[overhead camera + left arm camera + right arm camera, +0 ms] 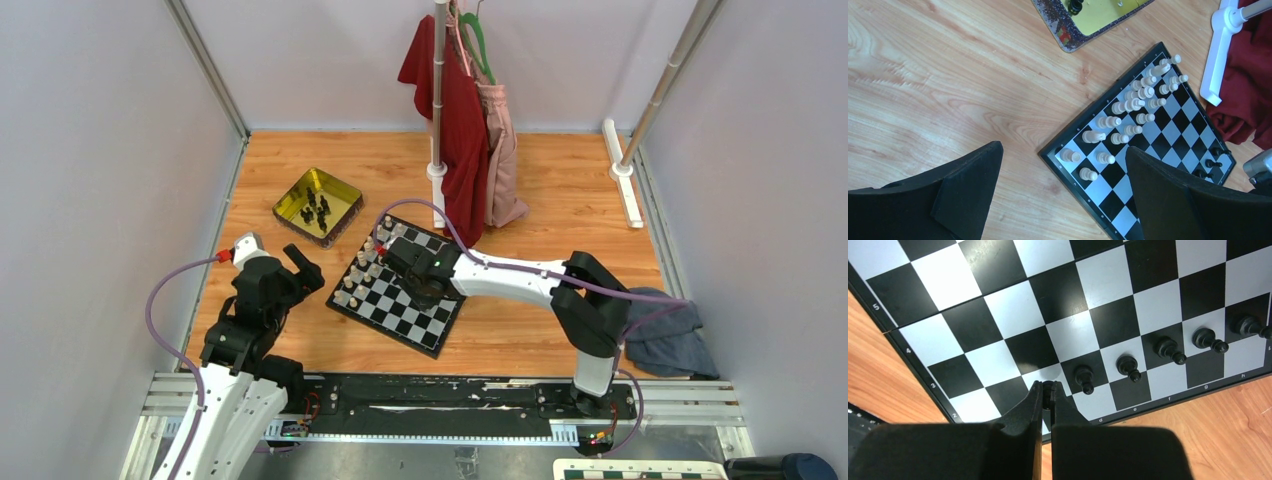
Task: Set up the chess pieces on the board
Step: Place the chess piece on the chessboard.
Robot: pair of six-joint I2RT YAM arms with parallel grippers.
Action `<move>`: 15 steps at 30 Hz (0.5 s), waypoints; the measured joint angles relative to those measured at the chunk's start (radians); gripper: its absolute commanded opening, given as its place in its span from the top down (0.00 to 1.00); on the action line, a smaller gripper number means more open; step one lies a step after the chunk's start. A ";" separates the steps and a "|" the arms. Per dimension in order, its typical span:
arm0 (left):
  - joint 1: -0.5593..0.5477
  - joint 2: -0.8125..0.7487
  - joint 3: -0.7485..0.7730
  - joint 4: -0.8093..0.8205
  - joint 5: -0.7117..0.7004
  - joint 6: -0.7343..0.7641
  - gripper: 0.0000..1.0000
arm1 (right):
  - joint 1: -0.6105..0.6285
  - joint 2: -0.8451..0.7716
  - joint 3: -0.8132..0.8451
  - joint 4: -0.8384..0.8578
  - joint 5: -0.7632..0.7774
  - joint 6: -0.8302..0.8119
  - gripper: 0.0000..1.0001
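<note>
The board (412, 316) lies at the table's middle, cream-white pieces (362, 270) along its left side. My right gripper (408, 264) is over the board, shut on a tiny black chess piece (1048, 388) just above a square near the board's (1013, 305) edge. Several black pieces (1128, 366) stand in a row beside it. More black pieces (317, 208) lie in the gold tray (345, 190). My left gripper (300, 270) is open and empty, over bare wood beside the board's near-left corner (1063, 170). The left wrist view shows the board (1168, 135) and white pieces (1128, 105).
A clothes stand with its white foot (437, 172) holds a red garment (458, 110) and a pink one just behind the board. A grey cloth (665, 335) lies at the right. A white bar (625, 190) lies at the back right. Walls close in both sides.
</note>
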 measured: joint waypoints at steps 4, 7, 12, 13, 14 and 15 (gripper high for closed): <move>0.000 0.000 0.000 0.000 0.002 0.000 0.00 | 0.003 -0.005 -0.039 0.056 0.024 0.003 1.00; 0.000 0.000 0.000 0.000 0.003 0.000 0.00 | 0.007 -0.013 -0.071 0.088 0.038 0.003 1.00; 0.000 0.000 0.000 0.000 0.004 0.000 0.00 | 0.009 -0.018 -0.093 0.119 0.048 0.003 1.00; 0.000 0.000 0.000 0.000 0.004 0.000 0.00 | 0.009 -0.018 -0.094 0.122 0.051 0.003 1.00; 0.000 0.000 0.000 0.000 0.004 0.000 0.00 | 0.009 -0.018 -0.094 0.125 0.053 0.003 1.00; 0.000 0.000 0.000 0.000 0.005 0.000 0.00 | 0.009 -0.018 -0.094 0.127 0.055 0.003 1.00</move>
